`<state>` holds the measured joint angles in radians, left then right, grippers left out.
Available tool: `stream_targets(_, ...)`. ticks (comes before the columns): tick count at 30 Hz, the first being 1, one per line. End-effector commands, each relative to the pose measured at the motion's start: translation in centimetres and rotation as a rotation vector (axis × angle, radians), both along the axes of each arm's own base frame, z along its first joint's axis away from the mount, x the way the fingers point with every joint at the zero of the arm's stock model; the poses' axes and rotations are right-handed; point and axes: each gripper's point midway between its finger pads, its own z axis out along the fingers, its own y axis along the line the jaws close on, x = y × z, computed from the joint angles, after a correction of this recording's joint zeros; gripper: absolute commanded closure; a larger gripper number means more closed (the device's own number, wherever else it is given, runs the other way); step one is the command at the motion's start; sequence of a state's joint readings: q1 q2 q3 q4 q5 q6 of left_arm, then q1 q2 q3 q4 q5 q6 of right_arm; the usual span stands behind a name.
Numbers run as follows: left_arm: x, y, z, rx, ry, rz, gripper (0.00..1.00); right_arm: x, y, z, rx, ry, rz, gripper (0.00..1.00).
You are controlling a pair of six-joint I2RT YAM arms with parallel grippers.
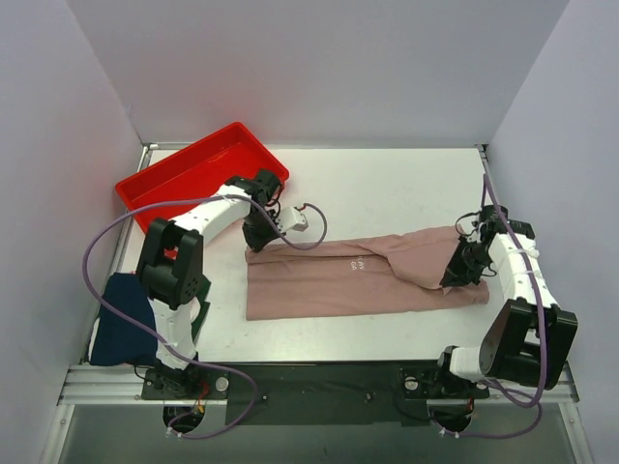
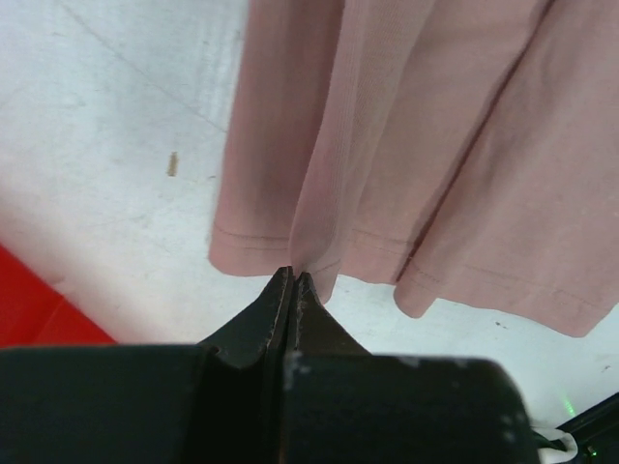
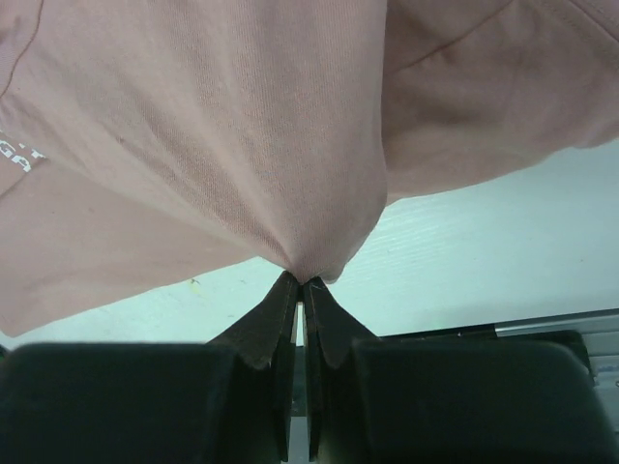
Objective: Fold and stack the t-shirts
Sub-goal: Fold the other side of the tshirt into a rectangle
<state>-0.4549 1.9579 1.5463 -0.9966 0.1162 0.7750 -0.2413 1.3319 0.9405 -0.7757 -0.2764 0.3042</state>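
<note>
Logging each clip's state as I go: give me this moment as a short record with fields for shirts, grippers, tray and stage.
pink shirt: lies lengthwise across the table, a fold ridge running from its right end
navy shirt: near left edge, partly behind the left arm
left gripper: shut on the pink shirt's hem, left end
right gripper: shut on bunched cloth, right end
tray: red, far left corner
stage: pink shirt mid-fold, not yet stacked with navy shirt

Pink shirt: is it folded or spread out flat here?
Partly folded. The pink shirt lies as a long narrow band with overlapping layers, its ends pinched by the shut left hand and right hand.
</note>
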Motion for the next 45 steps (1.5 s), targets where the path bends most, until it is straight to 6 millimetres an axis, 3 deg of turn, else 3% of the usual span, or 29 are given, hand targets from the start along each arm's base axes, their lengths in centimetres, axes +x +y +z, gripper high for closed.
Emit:
stream_targets(1,-1.0,-0.5,1.1,-0.020,-0.013,-0.062,1.00,-1.1,-0.1,-0.7,0.008,0.078,0.003,1.00)
stream_targets(7,1.6,-0.4,4.1,0.002,-0.148,-0.055,1.00,0.8,-3.2,2.3,-0.063,-0.021,-0.085,1.00)
stream_targets(10,-0.1,-1.5,4.8,-0.016,-0.121,-0.101,1.00,0.0,-4.1,2.6,-0.052,-0.016,-0.116,1.00)
stream_targets(12,-1.8,-1.2,3.7,0.009,-0.090,-0.154,1.00,-0.6,-4.0,1.9,-0.014,0.000,-0.132,1.00)
stream_targets(13,-2.4,-0.6,2.3,0.032,-0.074,-0.166,1.00,-0.7,-3.9,1.5,0.008,0.010,-0.136,1.00)
stream_targets(16,-2.2,1.5,0.1,0.129,-0.095,-0.173,1.00,-0.5,-2.8,0.5,0.076,0.028,-0.137,1.00)
stream_targets(19,-1.8,1.7,-0.8,0.158,-0.121,-0.190,1.00,0.0,-2.8,0.3,0.095,0.043,-0.141,1.00)
stream_targets(20,-1.5,1.6,-0.6,0.156,-0.128,-0.191,0.92,0.0,-2.8,0.3,0.093,0.049,-0.139,1.00)
stream_targets(21,-1.4,1.4,-0.4,0.150,-0.134,-0.192,0.83,0.0,-2.9,0.2,0.090,0.055,-0.141,0.86)
stream_targets(22,-1.1,1.1,0.0,0.140,-0.142,-0.192,0.66,0.0,-3.1,0.2,0.083,0.061,-0.147,0.79)
stream_targets(23,-1.0,0.8,0.2,0.131,-0.140,-0.200,0.55,0.0,-3.3,0.4,0.073,0.063,-0.152,0.64)
stream_targets(25,-0.9,-0.2,1.2,0.097,-0.139,-0.217,0.48,-0.1,-4.5,0.8,0.007,0.064,-0.188,0.57)
stream_targets(28,-0.4,-2.6,3.9,-0.003,-0.152,-0.241,0.46,0.2,-6.0,1.5,-0.041,0.010,-0.264,0.54)
stream_targets(30,-0.8,-5.0,5.8,-0.094,-0.146,-0.245,0.46,0.7,-5.6,1.0,-0.008,-0.012,-0.291,0.56)
stream_targets(36,-2.9,-14.5,10.2,-0.412,-0.136,-0.320,0.50,0.8,-5.1,-2.8,0.041,0.051,-0.321,0.57)
stream_targets(42,-5.4,-22.4,11.2,-0.660,-0.111,-0.371,0.50,1.2,-4.3,-4.3,0.077,0.053,-0.311,0.58)
stream_targets(45,-7.2,-25.0,9.5,-0.686,-0.081,-0.393,0.50,0.8,-3.6,-5.2,0.110,0.084,-0.315,0.59)
